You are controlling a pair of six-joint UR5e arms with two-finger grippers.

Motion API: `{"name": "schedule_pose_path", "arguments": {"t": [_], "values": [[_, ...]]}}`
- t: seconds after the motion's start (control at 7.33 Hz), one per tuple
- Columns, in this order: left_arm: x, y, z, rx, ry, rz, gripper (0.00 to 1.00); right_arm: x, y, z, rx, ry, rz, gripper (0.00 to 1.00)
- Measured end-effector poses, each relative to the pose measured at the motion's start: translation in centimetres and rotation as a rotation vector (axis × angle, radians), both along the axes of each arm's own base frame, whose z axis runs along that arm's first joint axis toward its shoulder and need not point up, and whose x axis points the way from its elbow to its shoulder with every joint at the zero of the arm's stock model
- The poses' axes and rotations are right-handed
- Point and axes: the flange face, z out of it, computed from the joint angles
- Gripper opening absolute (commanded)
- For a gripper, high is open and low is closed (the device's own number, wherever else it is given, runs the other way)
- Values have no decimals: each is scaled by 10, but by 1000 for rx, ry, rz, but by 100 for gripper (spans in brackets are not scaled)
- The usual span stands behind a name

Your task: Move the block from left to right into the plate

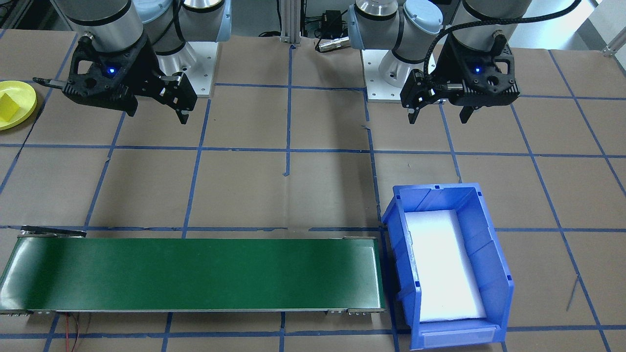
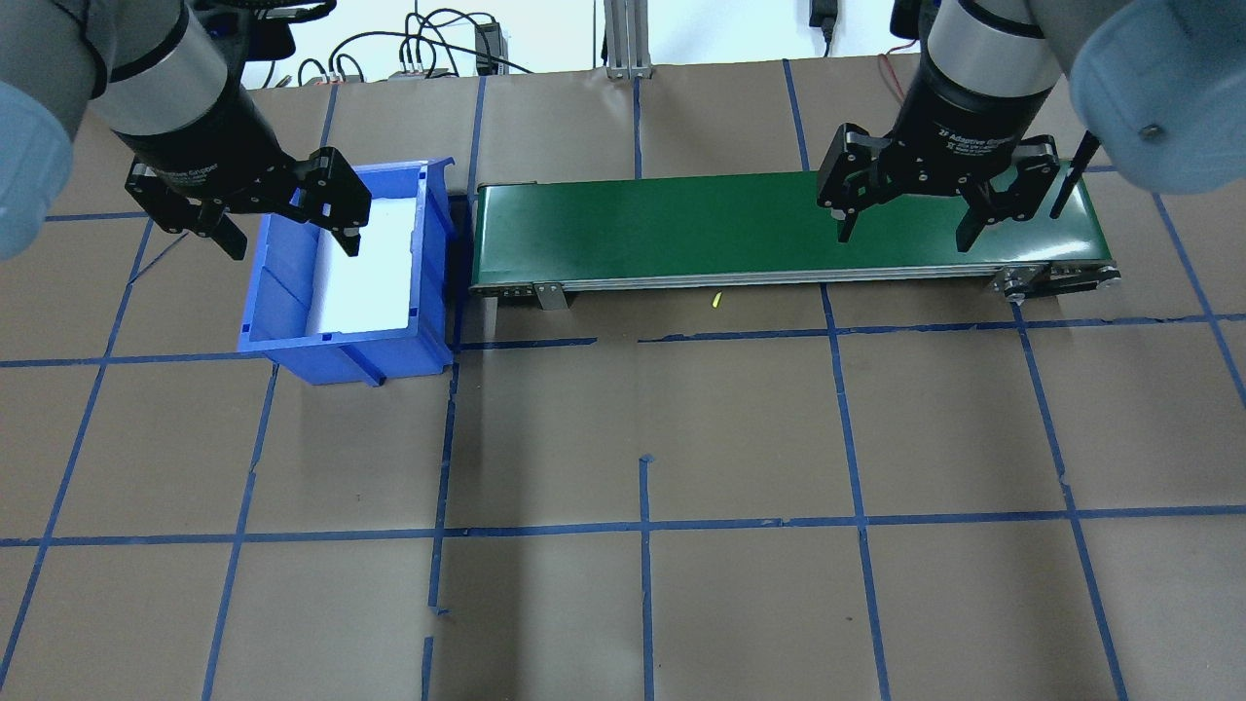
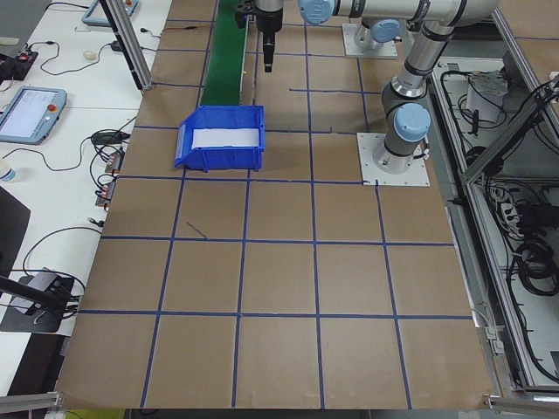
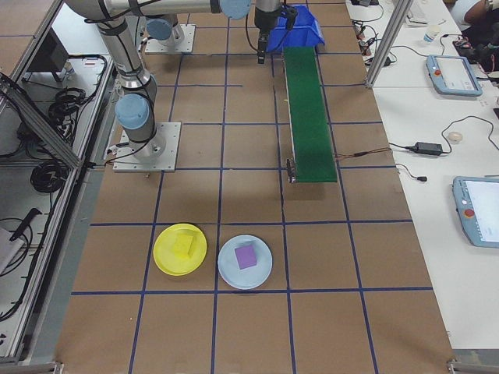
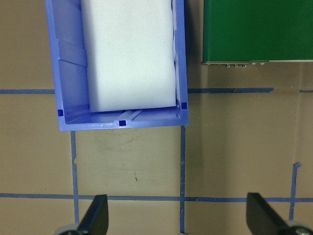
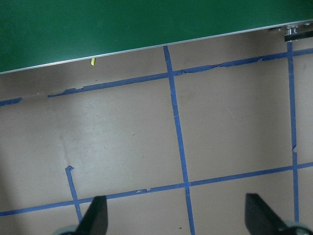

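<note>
The yellow plate [image 4: 165, 259] lies on the table's far right end, beyond the belt's end, and shows at the edge of the front view as well, plate [image 1: 24, 93]. A yellow block [image 4: 183, 245] rests in it, seen again as block [image 1: 8, 108]. My left gripper [image 2: 292, 243] hangs open and empty near the blue bin [image 2: 282, 292]; the left wrist view shows the gripper [image 5: 177, 218] above bare table. My right gripper [image 2: 905, 236] hangs open and empty near the green conveyor belt [image 2: 681, 224], over bare paper in its wrist view, gripper [image 6: 177, 218].
The blue bin [image 1: 494, 264] holds only a white foam pad [image 1: 440, 264]. Beside the yellow plate lies a pale blue plate [image 4: 231, 274] with a purple block [image 4: 246, 255]. A tiny yellow scrap [image 2: 715, 301] lies in front of the belt. Blue tape lines grid the brown paper.
</note>
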Motion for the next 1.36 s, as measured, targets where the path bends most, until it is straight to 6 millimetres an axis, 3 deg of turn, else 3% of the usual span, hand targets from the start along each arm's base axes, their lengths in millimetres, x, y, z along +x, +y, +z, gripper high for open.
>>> {"name": "schedule_pose_path", "arguments": {"t": [1.36], "values": [[0,0,0,0,0,0,100,0,3,-2,9,0,43,100]]}}
